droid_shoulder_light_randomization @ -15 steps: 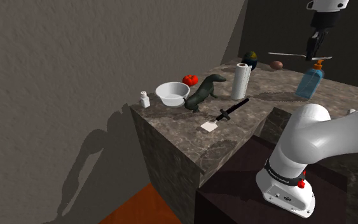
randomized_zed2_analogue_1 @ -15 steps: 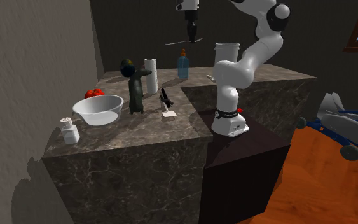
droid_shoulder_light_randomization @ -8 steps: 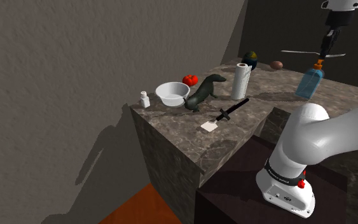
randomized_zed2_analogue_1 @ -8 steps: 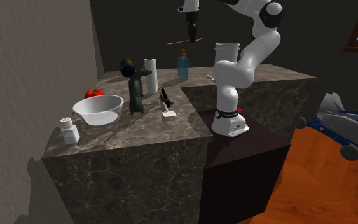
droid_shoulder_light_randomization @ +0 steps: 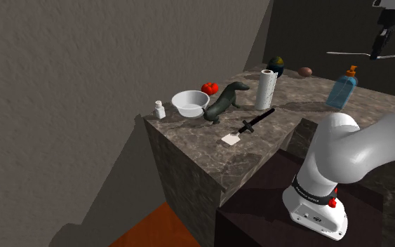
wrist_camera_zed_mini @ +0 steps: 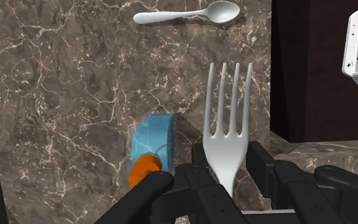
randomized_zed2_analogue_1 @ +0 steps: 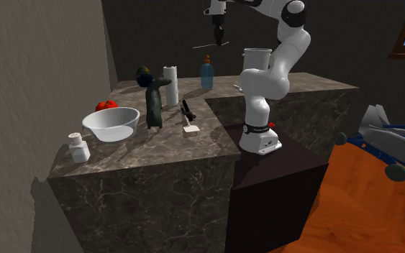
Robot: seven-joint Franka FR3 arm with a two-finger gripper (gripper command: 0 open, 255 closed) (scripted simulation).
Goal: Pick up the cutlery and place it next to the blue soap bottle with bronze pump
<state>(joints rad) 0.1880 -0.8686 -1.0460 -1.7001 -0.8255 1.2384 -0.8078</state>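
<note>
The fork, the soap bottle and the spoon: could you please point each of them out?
fork (wrist_camera_zed_mini: 227, 143): wrist view, on the flat base below its tines.
soap bottle (droid_shoulder_light_randomization: 341, 92): shoulder view, on its blue body.
spoon (wrist_camera_zed_mini: 182, 17): wrist view, on its handle.

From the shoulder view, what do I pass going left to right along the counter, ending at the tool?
Salt shaker → white bowl → dark animal figurine → paper towel roll → blue soap bottle → tool, shut on the fork.
</note>
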